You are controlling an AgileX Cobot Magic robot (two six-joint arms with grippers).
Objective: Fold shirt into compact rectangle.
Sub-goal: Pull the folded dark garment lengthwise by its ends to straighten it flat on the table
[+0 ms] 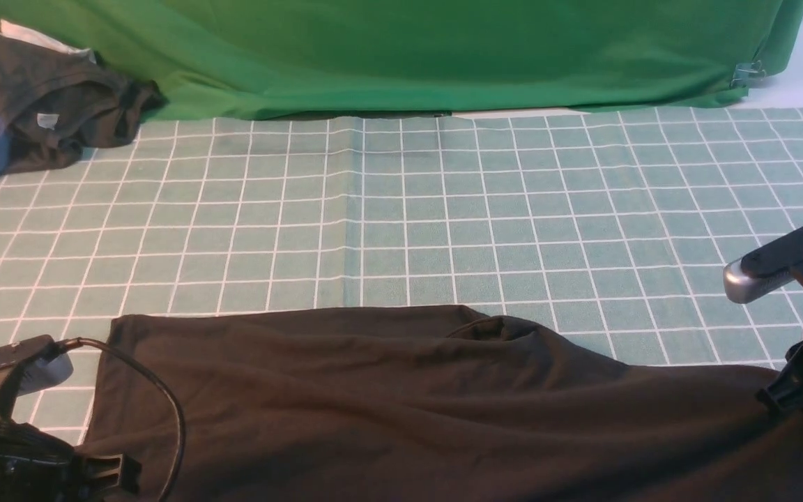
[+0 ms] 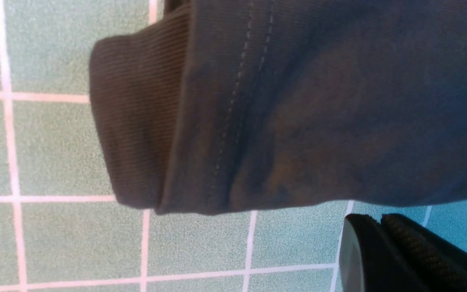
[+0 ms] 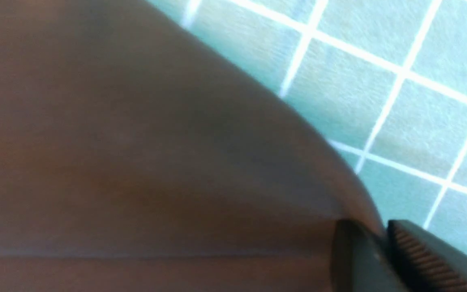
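In the front view, your black shirt spreads across the near part of the bench. In the left wrist view, your left pincer is closed and empty beside the shirt's edge. In the right wrist view, your right pincer pinches the shirt's edge between nearly closed fingertips.
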